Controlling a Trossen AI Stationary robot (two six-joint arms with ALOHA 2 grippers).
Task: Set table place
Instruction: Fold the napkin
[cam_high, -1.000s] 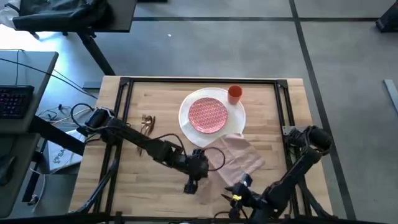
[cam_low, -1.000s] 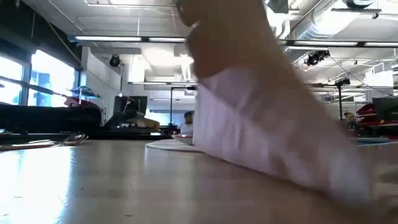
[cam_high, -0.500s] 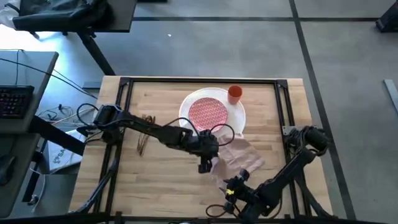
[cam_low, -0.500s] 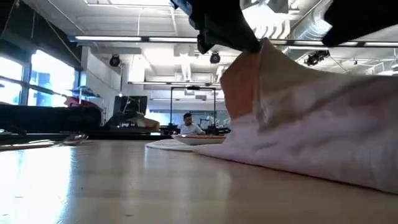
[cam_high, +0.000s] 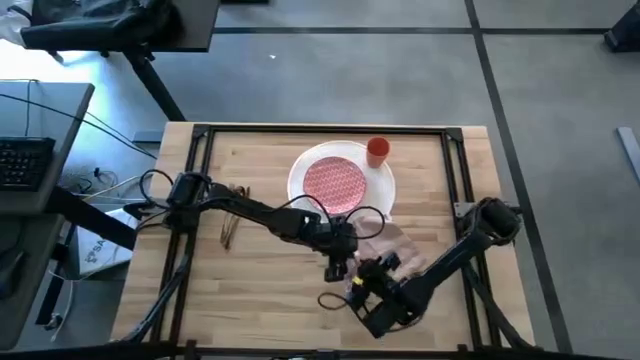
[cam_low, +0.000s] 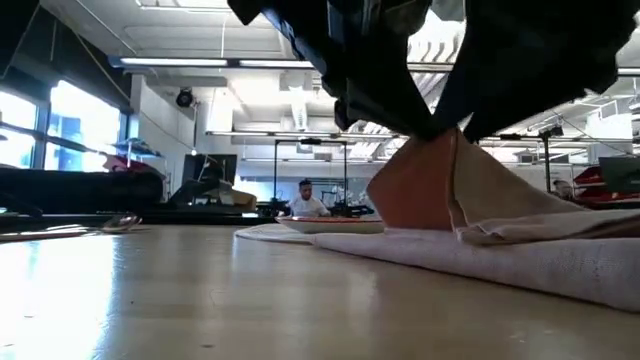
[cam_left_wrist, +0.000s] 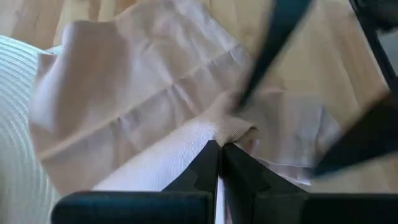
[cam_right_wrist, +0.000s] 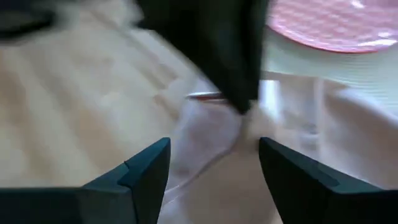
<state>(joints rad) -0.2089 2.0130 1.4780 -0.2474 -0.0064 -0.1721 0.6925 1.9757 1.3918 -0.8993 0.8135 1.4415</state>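
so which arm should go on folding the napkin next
Probably the left. Its end effector is shut on a raised fold of the napkin beside the white plate. The right end effector is open just short of the cloth, gripping nothing.

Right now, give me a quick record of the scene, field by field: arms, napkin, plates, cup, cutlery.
left gripper: shut on the napkin, pinching a raised fold near the table's middle
right gripper: open, close beside the left gripper, facing the napkin
napkin: pale pink, partly lifted into a peak, the rest lying on the table
white plate: on the table, far side of the napkin
red-patterned plate: on the white plate
orange cup: upright at the white plate's far rim
cutlery: lying on the table's left part
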